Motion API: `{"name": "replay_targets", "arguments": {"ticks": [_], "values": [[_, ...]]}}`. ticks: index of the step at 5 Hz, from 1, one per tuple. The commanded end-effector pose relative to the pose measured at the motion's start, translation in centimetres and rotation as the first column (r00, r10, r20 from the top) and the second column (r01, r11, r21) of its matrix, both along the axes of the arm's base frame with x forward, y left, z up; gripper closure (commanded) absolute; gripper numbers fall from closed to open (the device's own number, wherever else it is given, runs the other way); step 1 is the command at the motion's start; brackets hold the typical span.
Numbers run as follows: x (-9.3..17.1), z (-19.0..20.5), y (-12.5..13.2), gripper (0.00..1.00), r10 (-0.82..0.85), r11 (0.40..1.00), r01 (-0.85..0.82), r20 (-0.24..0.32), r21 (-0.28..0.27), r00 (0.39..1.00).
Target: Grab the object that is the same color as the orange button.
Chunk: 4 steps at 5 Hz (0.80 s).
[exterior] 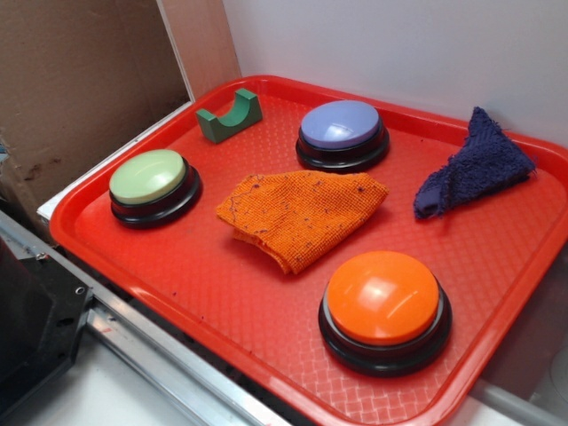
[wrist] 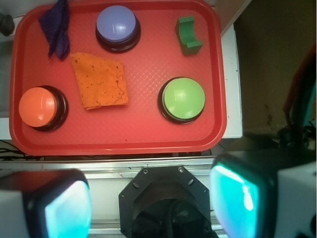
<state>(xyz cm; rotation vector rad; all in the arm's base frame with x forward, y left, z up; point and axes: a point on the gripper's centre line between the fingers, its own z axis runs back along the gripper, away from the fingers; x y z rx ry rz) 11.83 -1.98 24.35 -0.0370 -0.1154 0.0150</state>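
exterior oblique and near, wrist overhead, both showing tray point(exterior: 266, 302)

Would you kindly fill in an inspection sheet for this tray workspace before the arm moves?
Surface: red tray, textured, dark crumbs.
Job's things: orange cloth lying crumpled mid-tray, untouched; orange button near it, apart.
Clutter: pale green button; lavender button; dark blue cloth; green arch block.
Grippers: gripper open, holding nothing, off the tray; its pads frame the wrist view.
Cables: dark ones at the wrist view's right edge.
Surroundings: cardboard panel; white wall; metal rail.
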Motion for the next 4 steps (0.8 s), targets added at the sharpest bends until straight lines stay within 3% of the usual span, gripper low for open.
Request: {"name": "replay_targets", "arguments": {"ticks": [1,2,3,4], "values": [[0.0,0.0,0.0,0.0,0.0,1.0,0.0,0.0,0.0,1.0],[2.9,1.4,-0.5,0.0,-0.014,0.999,0.014,-0.006,-0.032,1.0],[6.6,0.8,-1.5,0.0,-0.059,0.998,0.059,-0.044,-0.006,0.997],[10.4,-3.0,-4.5,0.0,-0.18,0.981,0.189,-0.157,0.044,0.971]]}}
